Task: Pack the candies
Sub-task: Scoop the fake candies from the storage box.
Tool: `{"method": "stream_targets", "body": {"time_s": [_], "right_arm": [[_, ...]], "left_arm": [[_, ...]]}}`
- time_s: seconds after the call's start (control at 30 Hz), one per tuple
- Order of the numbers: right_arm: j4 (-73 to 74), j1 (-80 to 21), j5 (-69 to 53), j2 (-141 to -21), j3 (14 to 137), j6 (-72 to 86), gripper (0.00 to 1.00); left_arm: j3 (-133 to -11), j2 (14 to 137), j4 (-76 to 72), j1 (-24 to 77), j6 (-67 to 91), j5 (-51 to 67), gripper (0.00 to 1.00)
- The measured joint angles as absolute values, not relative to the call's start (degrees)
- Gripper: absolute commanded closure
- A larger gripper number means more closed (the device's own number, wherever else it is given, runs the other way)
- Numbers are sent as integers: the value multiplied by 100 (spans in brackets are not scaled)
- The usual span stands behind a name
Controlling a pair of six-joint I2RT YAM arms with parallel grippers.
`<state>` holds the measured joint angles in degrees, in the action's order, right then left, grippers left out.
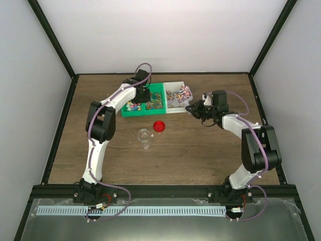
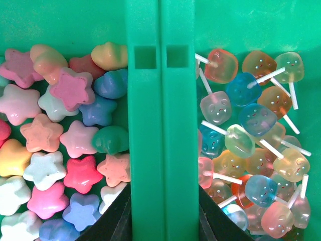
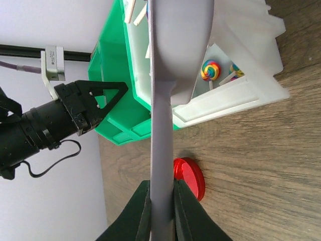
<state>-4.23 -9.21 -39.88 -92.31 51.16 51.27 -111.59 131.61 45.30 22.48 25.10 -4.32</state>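
The candies lie in bins at the back. Star and heart sweets [image 2: 65, 145] fill the left green bin and smiley-face lollipops [image 2: 251, 130] the right green bin. Swirl lollipops [image 3: 209, 70] lie in the white bin [image 3: 235, 95]. My left gripper [image 2: 163, 187] straddles the double green wall [image 2: 160, 110] between the two green bins, with a finger pressed on each side. My right gripper [image 3: 161, 186] is shut on the handle of a grey scoop [image 3: 163, 100], whose bowl is over the white bin. In the top view the left gripper [image 1: 144, 95] is over the green bins and the right gripper [image 1: 190, 108] is at the white bin's right edge.
A round red lid [image 1: 159, 126] lies on the wooden table in front of the bins, and also shows in the right wrist view [image 3: 193, 178]. A small clear jar [image 1: 144, 135] stands open just left of it. The green bins [image 1: 131, 114] adjoin the white bin [image 1: 175, 83].
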Motion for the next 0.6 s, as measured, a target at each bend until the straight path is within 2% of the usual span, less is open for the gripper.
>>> {"method": "stream_targets", "body": {"time_s": [0.2, 0.4, 0.6], "right_arm": [[-161, -1004, -3933, -9290, 5127, 5013, 99], [-429, -517, -4386, -9218, 5070, 5087, 99], [-141, -864, -4171, -9376, 5301, 4947, 99]], "left_arm": [[-11163, 13161, 4539, 2248, 2504, -427, 96], [-11131, 13146, 4515, 2248, 2495, -425, 96], [-11133, 13146, 4519, 2246, 2488, -423, 96]]}}
